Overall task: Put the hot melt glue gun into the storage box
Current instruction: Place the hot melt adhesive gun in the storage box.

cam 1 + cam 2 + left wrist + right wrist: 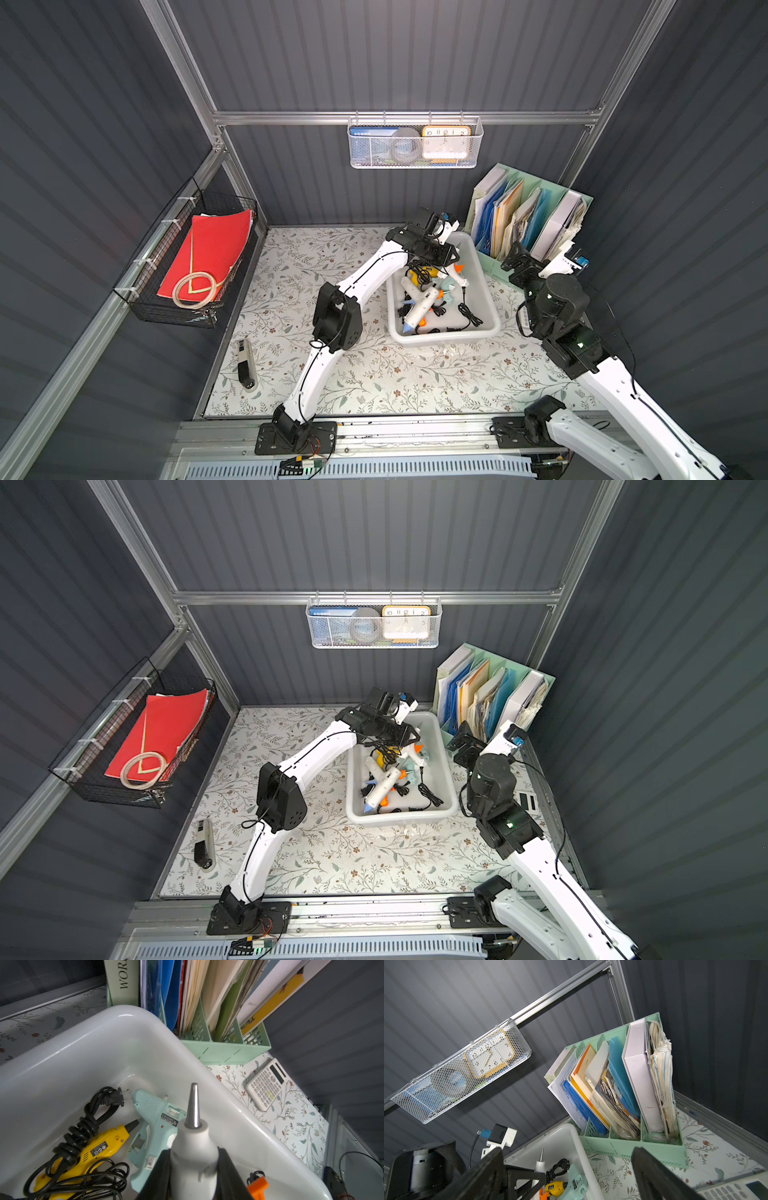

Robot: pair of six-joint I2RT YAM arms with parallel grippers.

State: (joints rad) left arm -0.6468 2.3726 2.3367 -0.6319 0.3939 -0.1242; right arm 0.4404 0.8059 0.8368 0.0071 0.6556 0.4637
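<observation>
Left gripper (193,1167) clamps a white hot melt glue gun (194,1147) by its barrel above the storage box (93,1043) near the desk's far right corner; rigid, light plastic, its black cord trailing down into the box. Right gripper (566,1176) gapes empty.

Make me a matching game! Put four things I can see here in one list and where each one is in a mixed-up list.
Things:
1. clock
2. calculator
3. yellow glue gun
4. red folder

Places:
A. in the storage box
B. in the black wire basket
C. in the white mesh basket
D. on the flowery table

Pairs: 1-C, 2-D, 3-A, 4-B
</observation>
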